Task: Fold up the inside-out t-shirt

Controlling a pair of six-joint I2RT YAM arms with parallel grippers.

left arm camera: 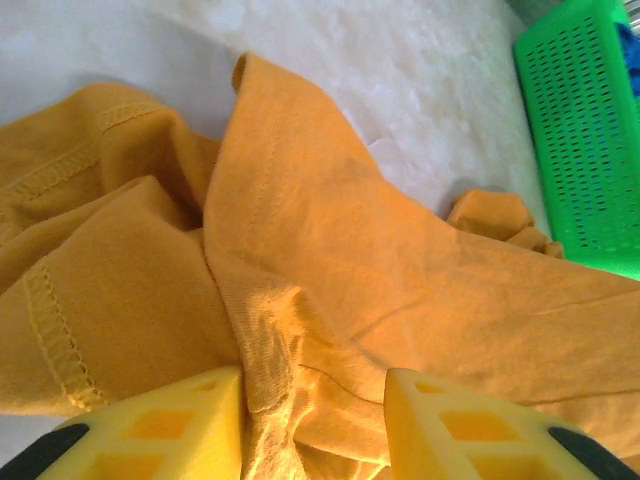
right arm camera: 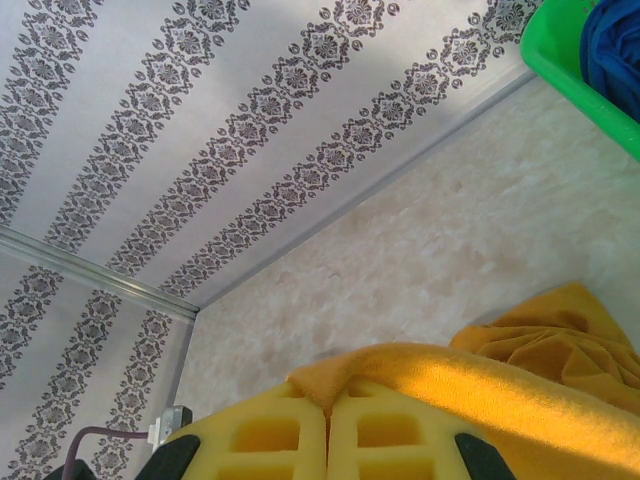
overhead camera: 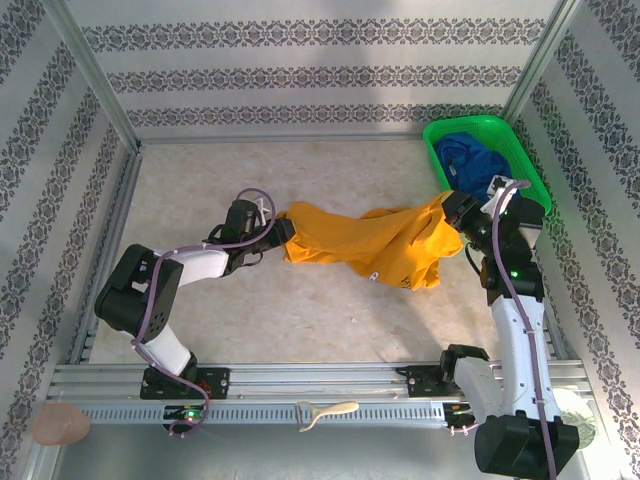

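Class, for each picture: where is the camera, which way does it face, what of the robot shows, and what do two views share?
Top external: above and behind the robot, looking down on the table; left hand and right hand show.
Left wrist: looking along its yellow fingers at the t-shirt.
Right wrist: looking past its shut fingers toward the patterned wall.
Shared: both wrist views catch the green basket.

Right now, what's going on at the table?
Only the right arm is holding the orange-yellow t-shirt stretched between the two arms. The left arm has its jaws open around a bunch of cloth at the shirt's left end. The right arm has its jaws shut on the right end, beside the green basket with a dark blue garment in it. The shirt is crumpled, with no fold made yet.
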